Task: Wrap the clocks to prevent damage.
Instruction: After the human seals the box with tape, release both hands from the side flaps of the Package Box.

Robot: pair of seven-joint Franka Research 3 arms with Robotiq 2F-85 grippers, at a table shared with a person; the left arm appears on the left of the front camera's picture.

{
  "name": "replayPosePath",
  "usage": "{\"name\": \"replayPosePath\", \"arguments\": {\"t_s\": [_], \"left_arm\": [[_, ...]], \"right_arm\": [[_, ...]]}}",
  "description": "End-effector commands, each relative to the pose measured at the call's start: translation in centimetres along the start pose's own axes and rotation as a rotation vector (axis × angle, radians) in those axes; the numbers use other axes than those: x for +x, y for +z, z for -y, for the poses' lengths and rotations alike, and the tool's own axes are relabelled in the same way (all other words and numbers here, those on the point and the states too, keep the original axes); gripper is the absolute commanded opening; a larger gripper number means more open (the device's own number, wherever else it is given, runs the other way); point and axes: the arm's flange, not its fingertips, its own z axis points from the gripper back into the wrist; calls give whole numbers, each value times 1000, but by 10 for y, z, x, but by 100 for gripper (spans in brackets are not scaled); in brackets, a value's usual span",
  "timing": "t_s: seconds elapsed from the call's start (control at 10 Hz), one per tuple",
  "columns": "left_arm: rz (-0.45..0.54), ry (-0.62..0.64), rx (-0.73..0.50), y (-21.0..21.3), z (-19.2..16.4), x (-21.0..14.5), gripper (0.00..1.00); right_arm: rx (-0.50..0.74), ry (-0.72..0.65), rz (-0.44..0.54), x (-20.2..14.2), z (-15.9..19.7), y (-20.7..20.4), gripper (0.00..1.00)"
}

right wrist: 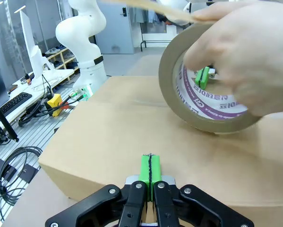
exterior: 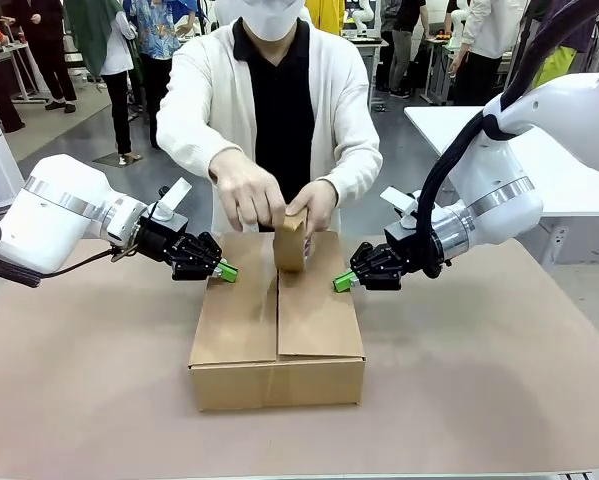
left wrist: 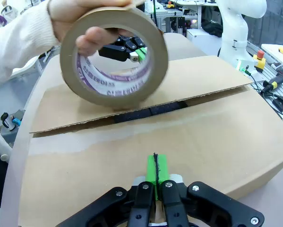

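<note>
left gripper (exterior: 226,270) and right gripper (exterior: 343,282) both closed, touching opposite edges of the cardboard box (exterior: 279,345) — tape roll (exterior: 290,242) upright between them.

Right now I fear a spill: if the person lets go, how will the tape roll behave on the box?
The tape roll stands on edge on the box, steadied by the person's hand, so it would probably roll or topple flat. The tape wound around its core suggests it is stiff and fairly heavy for its size.
</note>
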Motion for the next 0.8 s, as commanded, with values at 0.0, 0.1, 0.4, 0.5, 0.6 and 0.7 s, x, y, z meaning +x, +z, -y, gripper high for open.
{"name": "replayPosePath", "arguments": {"t_s": [0.0,0.1,0.4,0.5,0.6,0.7], "left_arm": [[-7,7,7,-1,-1,-4,0],[-7,7,7,-1,-1,-4,0],[-7,7,7,-1,-1,-4,0],[-7,7,7,-1,-1,-4,0],[-7,7,7,-1,-1,-4,0],[-7,7,7,-1,-1,-4,0]], "right_arm": [[-8,-10,-1,-4,0,-1,1],[-8,-10,-1,-4,0,-1,1],[-8,-10,-1,-4,0,-1,1],[-8,-10,-1,-4,0,-1,1],[-8,-10,-1,-4,0,-1,1],[-8,-10,-1,-4,0,-1,1]]}}
